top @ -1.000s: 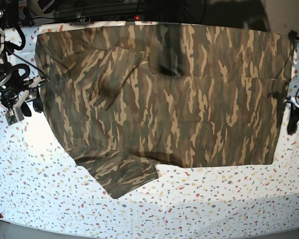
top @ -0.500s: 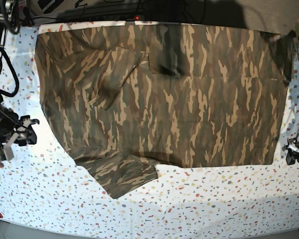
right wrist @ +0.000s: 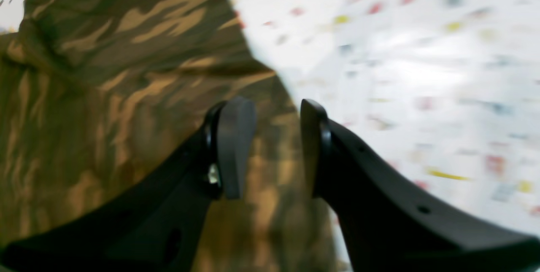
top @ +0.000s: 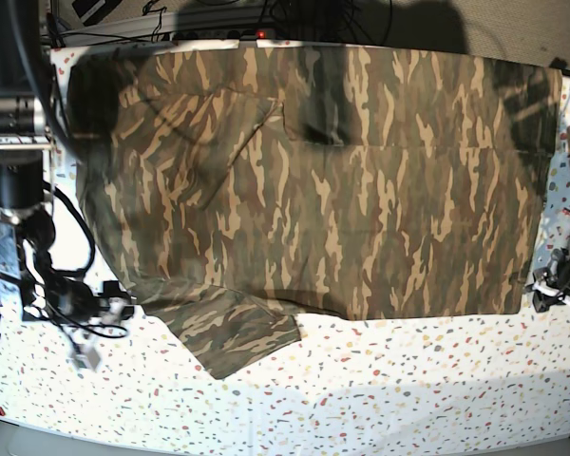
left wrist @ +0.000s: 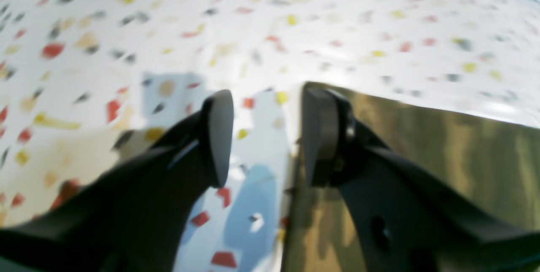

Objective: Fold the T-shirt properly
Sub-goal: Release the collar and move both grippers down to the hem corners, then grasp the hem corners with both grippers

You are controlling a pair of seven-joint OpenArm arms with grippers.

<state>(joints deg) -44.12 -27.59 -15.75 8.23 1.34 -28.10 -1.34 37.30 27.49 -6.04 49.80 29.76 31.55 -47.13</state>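
Note:
The camouflage T-shirt (top: pixel 342 180) lies spread flat across the speckled table (top: pixel 380 380). One sleeve (top: pixel 233 328) sticks out at its front left. My right gripper (top: pixel 109 309) hovers beside that sleeve. In the right wrist view it (right wrist: pixel 275 107) stands open over the T-shirt (right wrist: pixel 105 95) edge with nothing between its fingers. My left gripper (top: pixel 549 290) is at the shirt's front right corner. In the left wrist view it (left wrist: pixel 268 107) is open and empty, with one finger (left wrist: pixel 320 137) over the T-shirt (left wrist: pixel 443 158) corner and the other over bare table.
Cables and dark equipment (top: pixel 218 14) line the back edge behind the shirt. The right arm's column (top: pixel 19 180) stands at the left edge. The table's front edge (top: pixel 266 446) runs along the bottom.
Both arms have swung toward the front. The right gripper moved from the shirt's left side to the front sleeve, and the left gripper to the front right corner. The shirt has not moved.

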